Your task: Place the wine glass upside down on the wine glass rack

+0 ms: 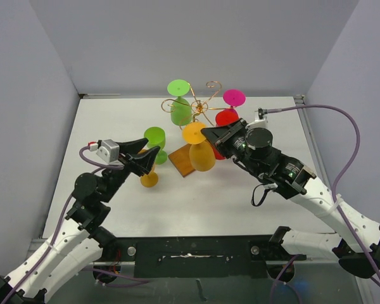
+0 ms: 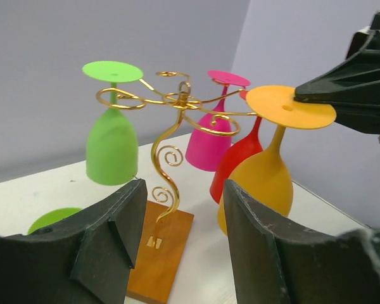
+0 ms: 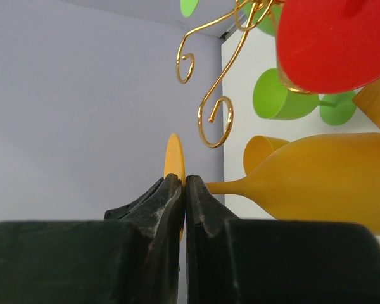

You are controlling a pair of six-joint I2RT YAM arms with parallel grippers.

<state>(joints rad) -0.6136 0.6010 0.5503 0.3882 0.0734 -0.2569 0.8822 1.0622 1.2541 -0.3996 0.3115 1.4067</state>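
R gripper (image 3: pixel 183 183) clamped tight on the foot rim of the orange wine glass (image 1: pixel 201 156). The glass hangs bowl-down, stem just beside a curled arm of the gold wine glass rack (image 2: pixel 177 101); can't tell if it's hooked in. Hung green glass (image 1: pixel 180 111), pink glass (image 1: pixel 234 97) & red glass (image 1: pixel 227 117) sit inverted on the rack. L gripper (image 1: pixel 145 154) is partly open, holding nothing, near an upright green glass (image 1: pixel 154 137) on the table (image 1: pixel 240 209).

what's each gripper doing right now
Left gripper: open, holding nothing.
Right gripper: closed on the round foot of the orange plastic wine glass.
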